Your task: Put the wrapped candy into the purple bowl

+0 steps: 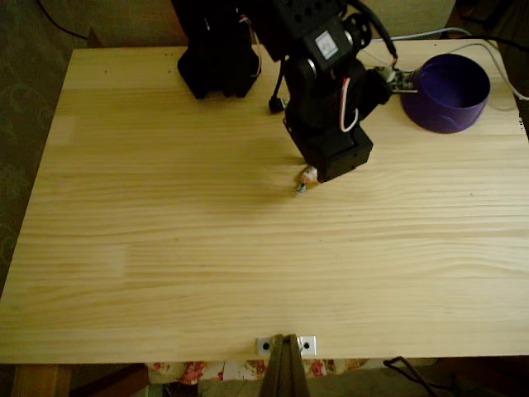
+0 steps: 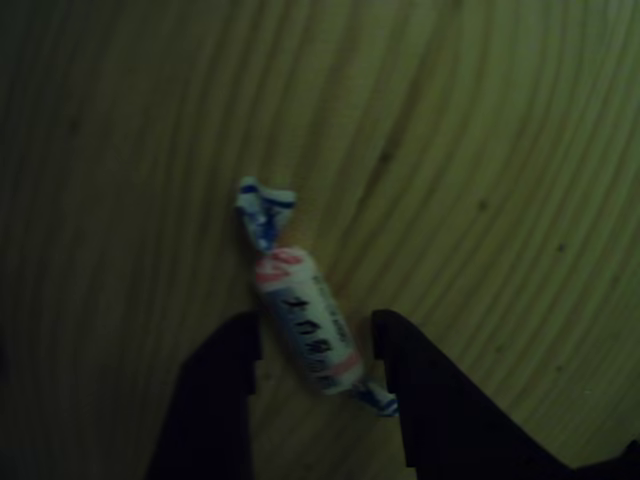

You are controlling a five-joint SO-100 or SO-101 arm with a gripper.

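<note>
While your arm leans low over the middle of the pale wooden bench in the fixed view, its jaws stand open in the other view, one dark finger on each side of the wrapped candy. The candy lies flat on the wood between them, its middle level with the fingertips and its upper twisted end poking out beyond them; you cannot tell whether either finger touches the wrapper. In the fixed view the candy peeks out just below the black gripper housing. The purple bowl sits upright near the bench's far right corner, well apart from the candy.
</note>
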